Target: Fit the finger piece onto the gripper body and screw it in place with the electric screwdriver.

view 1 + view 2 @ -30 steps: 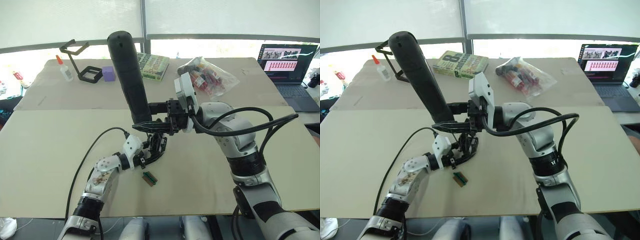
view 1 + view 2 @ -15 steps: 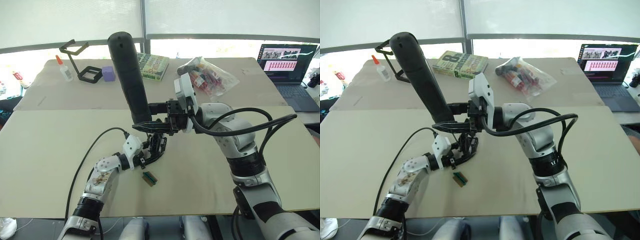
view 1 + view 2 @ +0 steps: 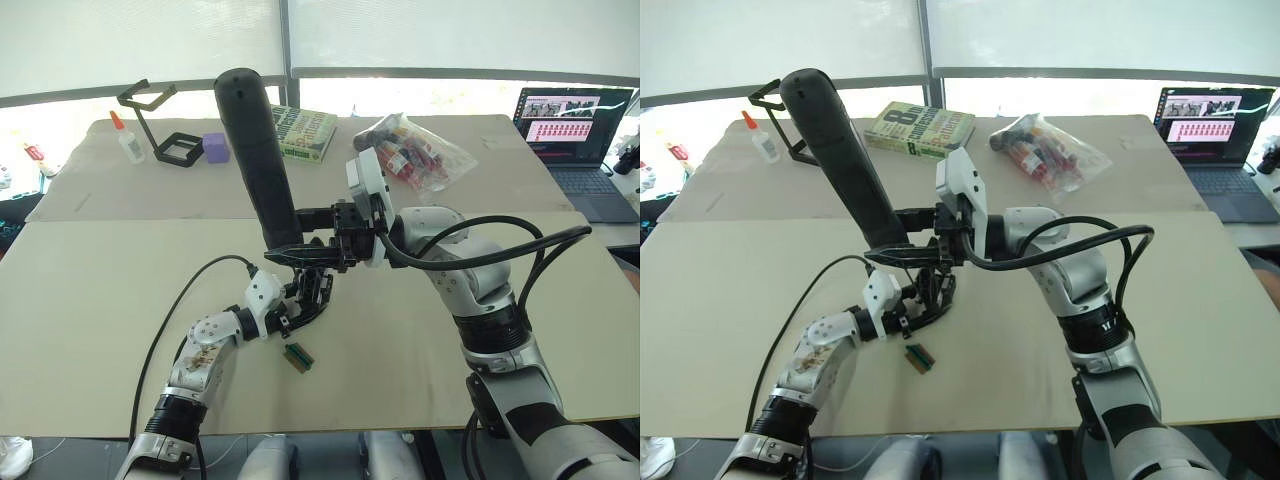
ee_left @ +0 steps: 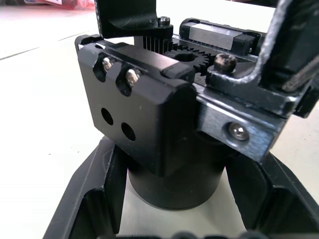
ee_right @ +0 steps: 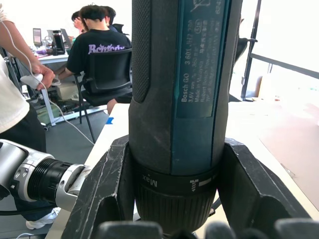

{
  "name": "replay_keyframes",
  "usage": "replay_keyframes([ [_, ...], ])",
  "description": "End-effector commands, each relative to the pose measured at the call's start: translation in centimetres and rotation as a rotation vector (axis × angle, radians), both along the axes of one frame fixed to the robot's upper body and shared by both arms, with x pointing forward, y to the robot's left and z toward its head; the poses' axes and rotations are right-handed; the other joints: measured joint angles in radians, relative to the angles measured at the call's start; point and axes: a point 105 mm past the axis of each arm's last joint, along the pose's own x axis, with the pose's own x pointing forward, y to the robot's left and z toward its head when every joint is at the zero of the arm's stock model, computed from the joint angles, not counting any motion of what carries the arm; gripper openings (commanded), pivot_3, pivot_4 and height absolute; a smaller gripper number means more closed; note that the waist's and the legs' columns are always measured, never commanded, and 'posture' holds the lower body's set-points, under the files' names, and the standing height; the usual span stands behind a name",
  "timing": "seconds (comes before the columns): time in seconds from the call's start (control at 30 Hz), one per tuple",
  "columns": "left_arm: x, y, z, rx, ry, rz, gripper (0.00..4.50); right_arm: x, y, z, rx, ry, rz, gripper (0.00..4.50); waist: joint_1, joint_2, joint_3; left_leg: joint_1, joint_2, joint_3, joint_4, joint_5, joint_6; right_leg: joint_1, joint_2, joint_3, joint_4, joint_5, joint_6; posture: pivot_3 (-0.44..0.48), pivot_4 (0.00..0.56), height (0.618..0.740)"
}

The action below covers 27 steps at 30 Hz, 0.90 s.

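The electric screwdriver (image 3: 254,150) is a long black cylinder leaning up and back over the table's middle. My right gripper (image 3: 300,252) is shut on its lower end, and its fingers (image 5: 102,191) clamp the collar in the right wrist view. The bit is hidden behind them. Right below, the gripper body (image 4: 149,119) stands on the table, a black block with screws, a toothed gear and a round base. My left gripper (image 3: 303,300) is shut on that base. A black piece (image 4: 127,17) sits on the body's top. I cannot tell whether it is the finger piece.
A tiny green-and-brown block (image 3: 299,356) lies just in front of the left gripper. At the back stand a glue bottle (image 3: 130,142), a black wire stand (image 3: 160,125), a purple block (image 3: 216,147), a book (image 3: 306,131) and a bag of bottles (image 3: 412,150). A laptop (image 3: 575,125) sits far right.
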Motion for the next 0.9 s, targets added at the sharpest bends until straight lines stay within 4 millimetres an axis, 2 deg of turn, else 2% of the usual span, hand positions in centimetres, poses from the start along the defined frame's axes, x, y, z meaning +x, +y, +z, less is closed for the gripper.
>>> replay_keyframes([
  [0.03, -0.73, -0.35, -1.05, 0.000, 0.045, -0.019, 2.32, -0.87, 0.19, 1.74, 0.039, -0.078, 0.029, 1.92, -0.001, 0.000, 0.000, 0.000, 0.000, 0.000, 0.000, 0.000, 0.000, 0.000, 0.000, 0.000, 0.000, 0.000, 0.000, 0.000, 0.150, 0.740],
  [0.9, -0.73, -0.41, -1.09, -0.001, 0.046, -0.020, 2.32, -0.49, 0.28, 1.57, 0.046, -0.085, 0.005, 1.92, -0.007, 0.000, 0.000, 0.000, 0.000, 0.000, 0.000, 0.000, 0.000, 0.000, 0.000, 0.000, 0.000, 0.000, 0.000, 0.000, 0.150, 0.740],
])
